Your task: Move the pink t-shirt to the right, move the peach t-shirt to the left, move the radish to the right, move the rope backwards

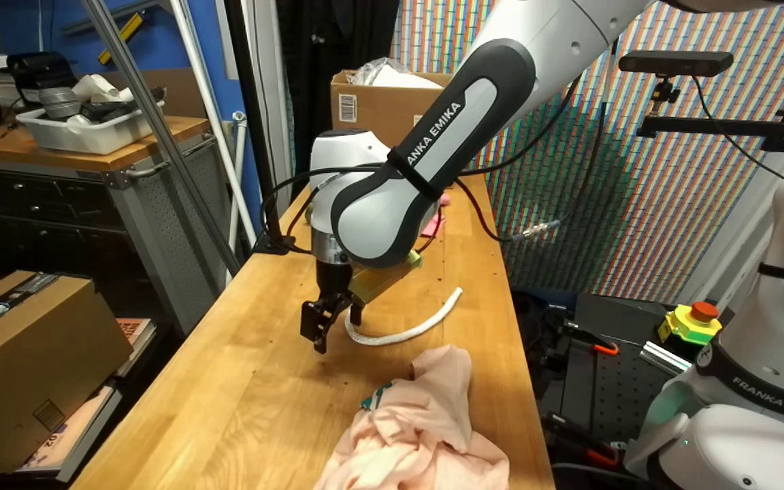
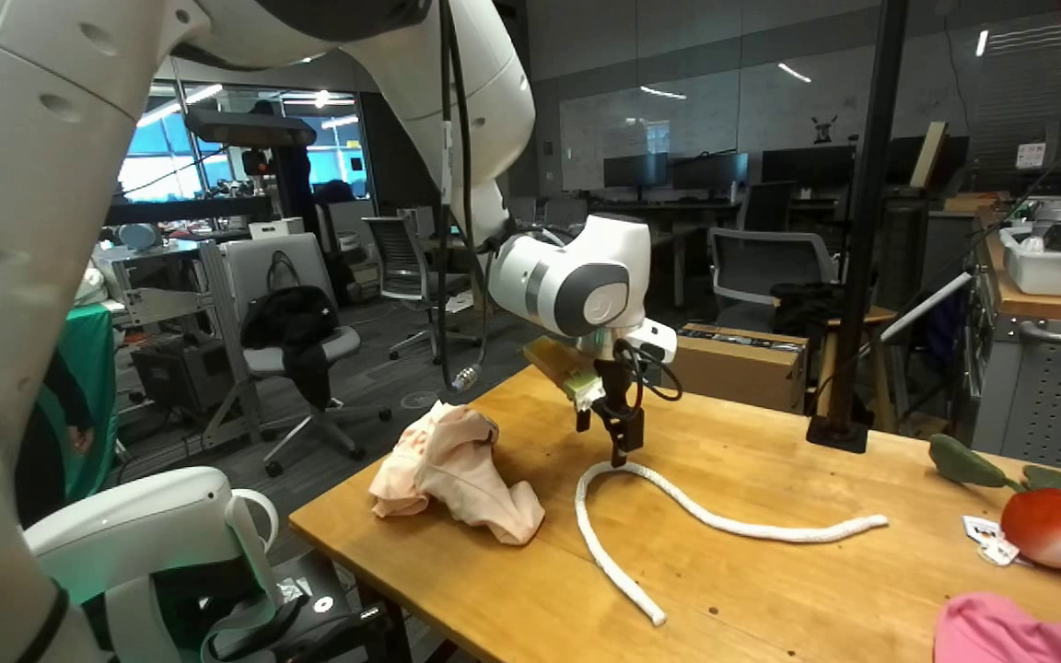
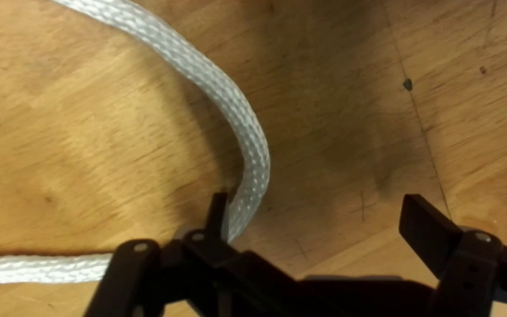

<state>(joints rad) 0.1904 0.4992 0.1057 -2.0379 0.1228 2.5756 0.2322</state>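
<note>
The white rope [image 1: 402, 337] [image 2: 742, 528] [image 3: 253, 141] lies on the table in a curved bend. Just above that bend my gripper [image 1: 338, 337] [image 2: 600, 446] [image 3: 315, 207] points down, jaws wide apart. In the wrist view the rope passes close beside the left finger [image 3: 217, 215]; whether they touch I cannot tell. Nothing is gripped. Crumpled on the table lies the peach t-shirt [image 1: 426, 422] [image 2: 466, 465], apart from the rope. A red radish [image 2: 1060, 528] with green leaves rests near the far right in an exterior view. Below it, the pink t-shirt [image 2: 1014, 631] is cut off by the frame.
A black upright post [image 2: 848, 368] is fixed at the edge of the wooden table [image 1: 249, 395]. Behind the arm stands a cardboard box [image 1: 371, 105]. Loose black cables [image 2: 655, 364] hang around the wrist.
</note>
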